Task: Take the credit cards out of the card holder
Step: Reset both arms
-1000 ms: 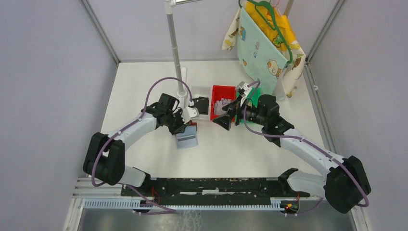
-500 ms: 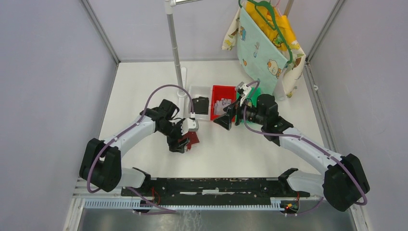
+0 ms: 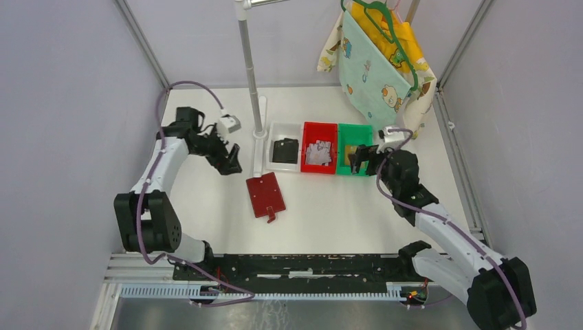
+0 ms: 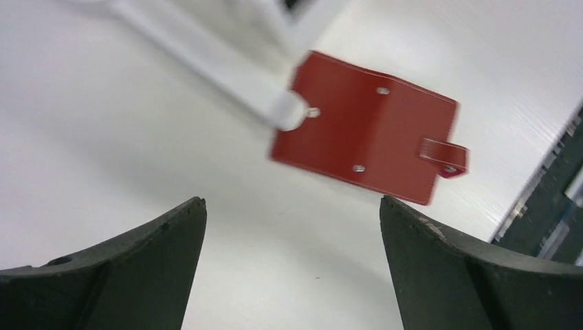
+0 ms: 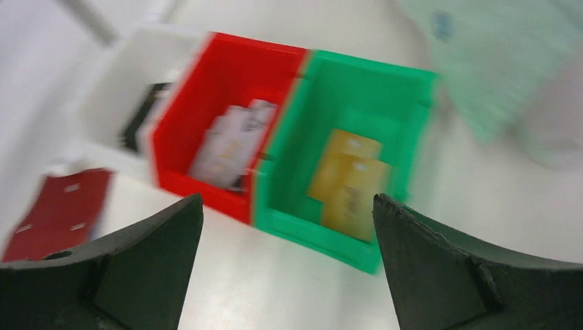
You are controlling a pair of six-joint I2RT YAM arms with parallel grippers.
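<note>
From above, the dark red, flat, wallet-like card holder [image 3: 265,195] lies shut on the white table [image 3: 206,206]. It is well apart from the left gripper [image 3: 227,157], off toward the arm bases and a little to its right. That gripper's jaws stand apart with nothing between them. The right gripper [image 3: 361,159], also spread and empty, hovers just beside the green plastic bin [image 3: 355,128].

In the left wrist view, the card holder [image 4: 368,137] sits ahead of the wide-spread fingers, nearer the right one. Its small closing tab [image 4: 443,155] sticks out from its right edge. It looks light, thin and fairly stiff, so the tab or a free edge is probably the best hold. With it shut, any cards inside are hidden.

The right wrist view is blurred. Thin tan-golden rectangular credit cards [image 5: 347,182] lie in the green bin, ahead of the open fingers and slightly right. They are likely stiff and slick, and awkward to pinch off a flat floor. What is in the red plastic bin [image 5: 227,82] is hard to make out.
</note>
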